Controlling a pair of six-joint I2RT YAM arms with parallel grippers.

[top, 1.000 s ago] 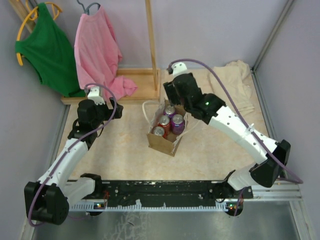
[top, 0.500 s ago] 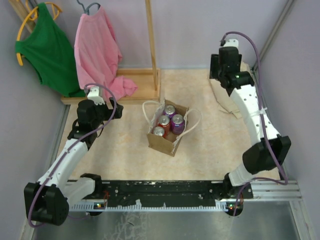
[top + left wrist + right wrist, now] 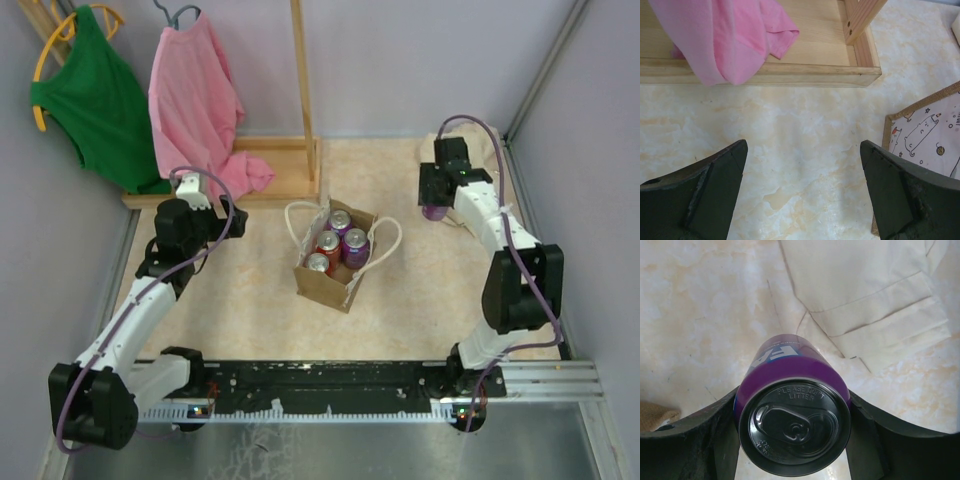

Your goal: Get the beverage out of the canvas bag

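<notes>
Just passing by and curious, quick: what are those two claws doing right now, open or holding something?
Left gripper: open, holding nothing.
Right gripper: closed on a purple can.

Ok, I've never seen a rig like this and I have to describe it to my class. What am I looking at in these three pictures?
The left arm and right arm are robot arms bolted at the near edge of a table, and each ends in a two-finger gripper. The wide picture comes from a fixed camera above and behind them. The other two come from cameras on the wrists, so the dark shapes at the bottom are each arm's own fingers.

A small canvas bag stands on the table with four drink cans inside. A cream cloth lies at the far right. A pink garment and a green garment hang by a wooden rack.

The left gripper is open and empty. The right gripper is closed on a purple can, near the cloth and away from the bag.
</notes>
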